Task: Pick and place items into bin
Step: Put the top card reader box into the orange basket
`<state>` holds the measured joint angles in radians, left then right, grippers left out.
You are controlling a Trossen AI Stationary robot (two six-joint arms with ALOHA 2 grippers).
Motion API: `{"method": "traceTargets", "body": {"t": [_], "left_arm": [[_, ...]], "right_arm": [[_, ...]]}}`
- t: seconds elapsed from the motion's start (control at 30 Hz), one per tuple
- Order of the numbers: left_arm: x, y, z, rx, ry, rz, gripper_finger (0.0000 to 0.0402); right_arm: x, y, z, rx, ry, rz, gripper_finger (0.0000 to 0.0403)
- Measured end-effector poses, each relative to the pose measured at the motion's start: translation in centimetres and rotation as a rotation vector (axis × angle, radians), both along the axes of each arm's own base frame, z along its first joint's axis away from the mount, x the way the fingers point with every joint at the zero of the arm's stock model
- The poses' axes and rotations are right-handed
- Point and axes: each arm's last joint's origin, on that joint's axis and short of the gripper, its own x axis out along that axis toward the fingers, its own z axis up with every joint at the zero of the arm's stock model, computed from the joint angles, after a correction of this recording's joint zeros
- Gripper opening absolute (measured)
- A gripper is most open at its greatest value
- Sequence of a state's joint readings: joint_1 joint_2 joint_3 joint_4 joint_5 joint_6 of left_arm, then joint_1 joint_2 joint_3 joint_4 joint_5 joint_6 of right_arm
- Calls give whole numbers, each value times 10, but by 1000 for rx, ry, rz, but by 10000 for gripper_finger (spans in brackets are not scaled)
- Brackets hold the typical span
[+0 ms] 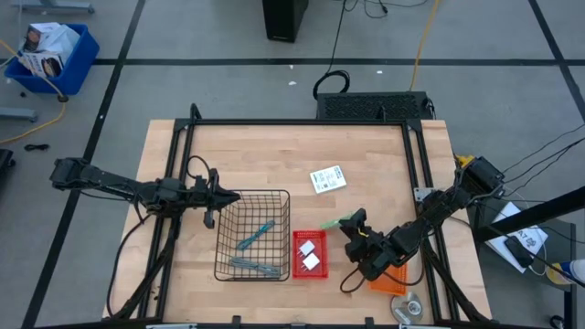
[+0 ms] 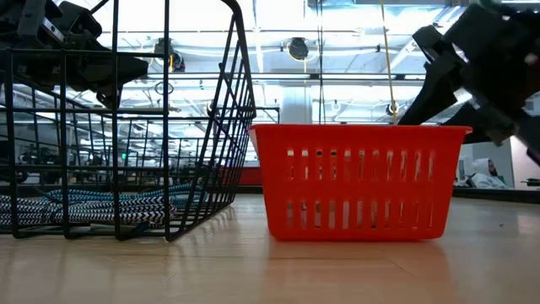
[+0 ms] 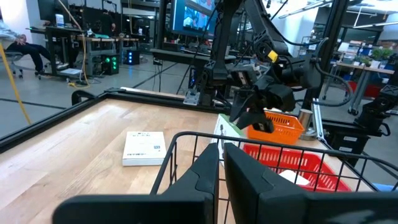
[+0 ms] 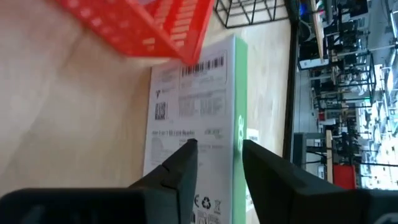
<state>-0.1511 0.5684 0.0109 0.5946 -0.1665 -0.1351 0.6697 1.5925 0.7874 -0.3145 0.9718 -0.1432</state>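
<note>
Fingers of my left gripper (image 1: pixel 228 196) are pressed nearly together and hold nothing, hovering at the left rim of the black wire basket (image 1: pixel 221 239). Inside that basket lie two slim teal and grey braided cables (image 1: pixel 255 236). Just beside it on the table (image 1: pixel 247 155), the red bin (image 1: pixel 294 259) holds two small white blocks (image 1: pixel 310 255). Farther back lies a flat white box (image 1: pixel 327 179) with green print. At the right, my right gripper (image 4: pixel 216 163) stands slightly parted around the edge of a white and green box (image 4: pixel 202 112), beside the red bin.
</note>
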Motion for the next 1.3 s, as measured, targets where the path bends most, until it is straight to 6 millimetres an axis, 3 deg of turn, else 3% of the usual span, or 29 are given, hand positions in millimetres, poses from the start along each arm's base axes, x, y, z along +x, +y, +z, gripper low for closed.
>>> {"method": "traceTargets", "body": {"t": [0.33,0.5,0.67,0.8,0.93,1.3], "left_arm": [[0,0,0,0,0,0,31],[0,0,0,0,0,0,31],[0,0,0,0,0,0,31],[0,0,0,0,0,0,31],[0,0,0,0,0,0,31],[0,0,0,0,0,0,31]], "right_arm": [[-2,-3,25,74,-97,-25,158],[-5,-16,52,247,-221,-95,170],[1,-38,68,521,-139,-56,165],[13,-54,56,597,13,-32,154],[17,-68,37,585,147,-114,152],[23,-73,-12,396,317,-169,162]]}}
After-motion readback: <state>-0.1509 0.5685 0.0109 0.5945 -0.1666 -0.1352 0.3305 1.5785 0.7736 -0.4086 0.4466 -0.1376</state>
